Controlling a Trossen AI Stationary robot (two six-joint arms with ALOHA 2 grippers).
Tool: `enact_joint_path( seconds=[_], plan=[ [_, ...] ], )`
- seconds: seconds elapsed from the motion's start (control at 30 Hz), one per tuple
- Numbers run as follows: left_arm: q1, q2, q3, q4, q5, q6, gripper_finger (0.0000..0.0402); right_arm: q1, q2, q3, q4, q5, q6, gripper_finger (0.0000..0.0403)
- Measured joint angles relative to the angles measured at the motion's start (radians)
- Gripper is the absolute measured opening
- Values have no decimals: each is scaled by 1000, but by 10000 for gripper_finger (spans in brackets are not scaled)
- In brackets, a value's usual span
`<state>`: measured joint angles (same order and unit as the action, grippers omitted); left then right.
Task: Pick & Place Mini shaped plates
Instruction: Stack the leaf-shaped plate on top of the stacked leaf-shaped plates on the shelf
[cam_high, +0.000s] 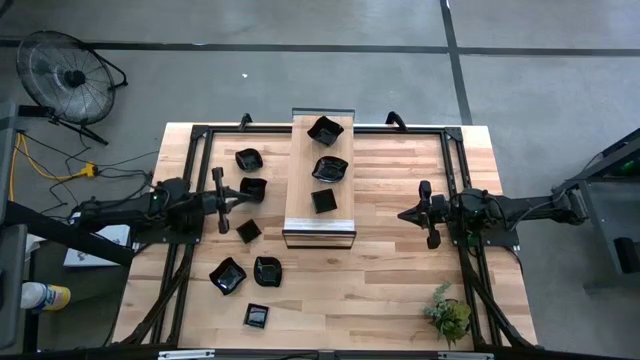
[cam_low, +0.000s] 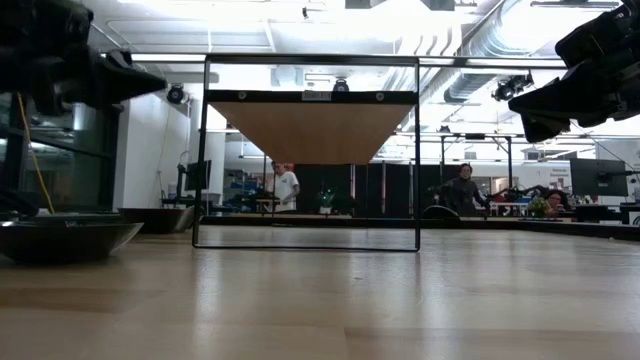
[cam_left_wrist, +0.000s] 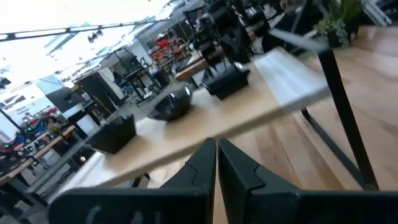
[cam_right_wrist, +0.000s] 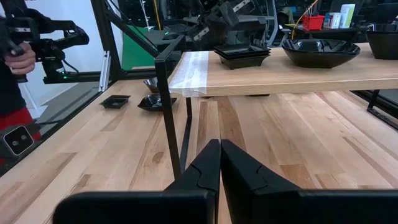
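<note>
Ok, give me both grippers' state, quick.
Left gripper: shut, holding nothing, by the raised shelf.
Right gripper: shut, holding nothing, on the shelf's other side.

glossy black plates (cam_high: 329, 169), pale wood table (cam_high: 400, 280)

Three mini shaped plates (cam_high: 329, 168) on raised shelf (cam_high: 320, 228) (six below), plant (cam_high: 449, 315)

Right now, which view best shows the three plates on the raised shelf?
The high view: all three plates show from above on the shelf. Both wrist views see them side-on. The low view shows only the shelf's underside.
</note>
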<state>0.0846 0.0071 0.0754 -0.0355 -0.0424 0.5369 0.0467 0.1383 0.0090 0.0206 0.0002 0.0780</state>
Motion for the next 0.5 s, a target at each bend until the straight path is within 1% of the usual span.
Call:
enact_joint_path(
  seconds=[0.33, 0.4, 0.5],
  plan=[
    [0, 11, 124, -168, -96, -23, 17, 0, 0, 0, 0, 0, 0, 9],
    [0, 25, 149, -209, -131, -26, 30, 0, 0, 0, 0, 0, 0, 8],
    [0, 61, 184, -252, -195, -49, 67, 0, 0, 0, 0, 0, 0, 5]
  ],
)
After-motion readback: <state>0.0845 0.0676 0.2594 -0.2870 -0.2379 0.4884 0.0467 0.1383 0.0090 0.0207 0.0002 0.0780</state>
